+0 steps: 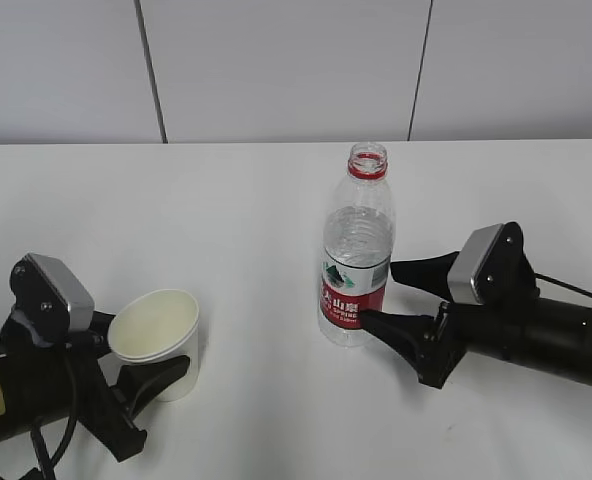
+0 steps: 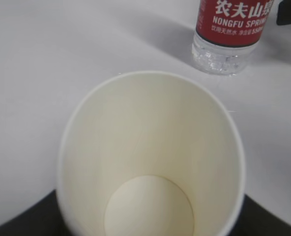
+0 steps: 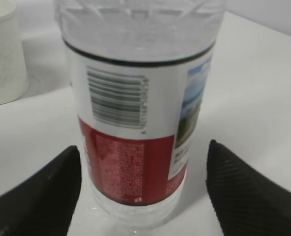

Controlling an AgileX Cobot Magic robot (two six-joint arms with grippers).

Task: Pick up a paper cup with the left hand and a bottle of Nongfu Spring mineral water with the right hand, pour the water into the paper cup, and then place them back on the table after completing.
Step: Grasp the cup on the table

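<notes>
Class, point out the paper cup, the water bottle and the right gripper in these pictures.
paper cup (image 1: 166,345): exterior view, on its outer wall.
water bottle (image 1: 356,290): exterior view, on its red label.
right gripper (image 3: 143,189): right wrist view, midway between its fingertips, either side of the bottle.

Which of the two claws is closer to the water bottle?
The right. The right gripper has its open fingers on either side of the bottle, not yet touching. The left gripper is far off, around the cup.

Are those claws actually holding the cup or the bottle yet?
Right gripper straddles the bottle, open, not gripping. Left gripper is around the paper cup; contact unclear.
</notes>
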